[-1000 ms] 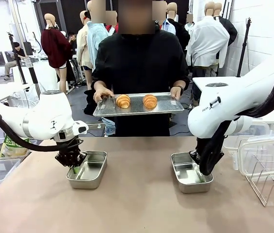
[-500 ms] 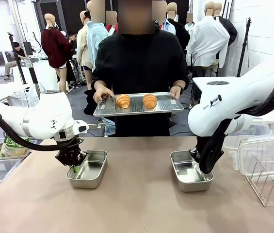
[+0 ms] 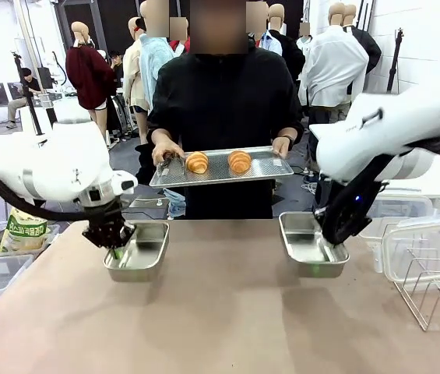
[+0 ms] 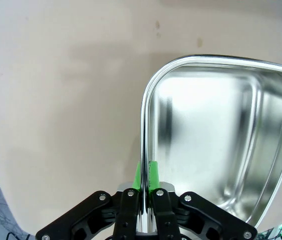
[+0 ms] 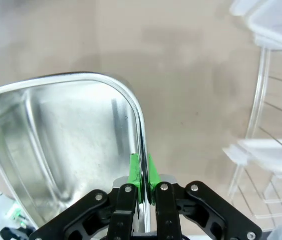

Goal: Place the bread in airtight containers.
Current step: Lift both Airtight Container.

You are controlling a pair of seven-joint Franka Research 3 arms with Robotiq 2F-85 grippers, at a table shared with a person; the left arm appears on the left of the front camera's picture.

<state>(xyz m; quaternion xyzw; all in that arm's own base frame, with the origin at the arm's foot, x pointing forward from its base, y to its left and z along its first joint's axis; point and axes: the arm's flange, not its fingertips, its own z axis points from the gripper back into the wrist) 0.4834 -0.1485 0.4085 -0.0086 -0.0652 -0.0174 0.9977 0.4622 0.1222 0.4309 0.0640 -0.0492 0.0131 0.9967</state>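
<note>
Both tins hang higher above the table (image 3: 220, 319) than they did a second ago, lifted by my two arms. The right arm's white body has risen in the front view. The tray and its load have barely shifted.

Left side: my left gripper (image 3: 115, 251) has its jaws clamped on the left rim of the left tin (image 3: 146, 245), one green pad on each face of the steel wall. The wrist view shows the tin's bare, polished floor.

Right side: my right gripper (image 3: 331, 246) is closed in the same way on the right rim of the right tin (image 3: 301, 238), a pad on each side of the wall. Both tins are clear of the table.

Far side: a person holds a flat steel tray (image 3: 270, 166) level in both hands, above the far edge of the table. The two croissants (image 3: 197, 162) lie side by side at the middle of the tray, apart from each other and well apart from both tins.

Margins: a yellow-green snack bag (image 3: 25, 232) stands at the far left. A wire rack (image 3: 438, 292) and clear plastic boxes (image 3: 422, 245) stand at the right, just beside the right tin.
</note>
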